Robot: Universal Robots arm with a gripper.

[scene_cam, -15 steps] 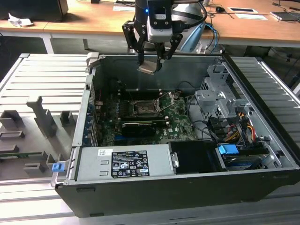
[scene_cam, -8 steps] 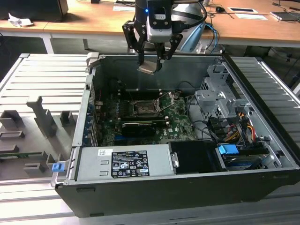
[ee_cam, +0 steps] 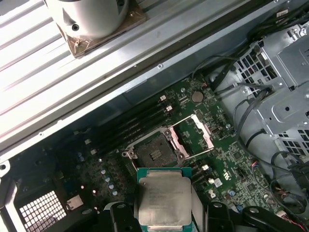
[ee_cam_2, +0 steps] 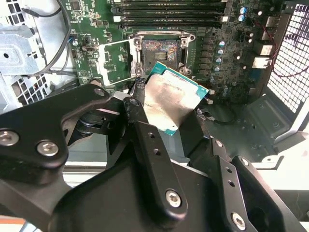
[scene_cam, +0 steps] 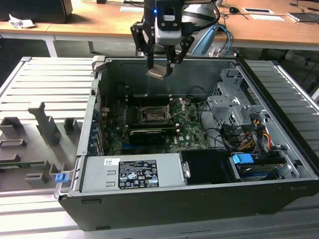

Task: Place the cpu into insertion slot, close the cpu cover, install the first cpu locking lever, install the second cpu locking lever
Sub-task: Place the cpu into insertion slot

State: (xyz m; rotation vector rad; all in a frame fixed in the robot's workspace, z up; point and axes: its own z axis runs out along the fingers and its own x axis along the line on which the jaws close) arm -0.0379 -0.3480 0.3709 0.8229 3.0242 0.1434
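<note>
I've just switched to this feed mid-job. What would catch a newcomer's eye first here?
The gripper hangs over the open computer case, clamped on the cpu, whose silvery face is tilted in the exterior view. Below it on the green motherboard, the insertion slot sits bare, with the cpu cover swung open beside it.
</note>
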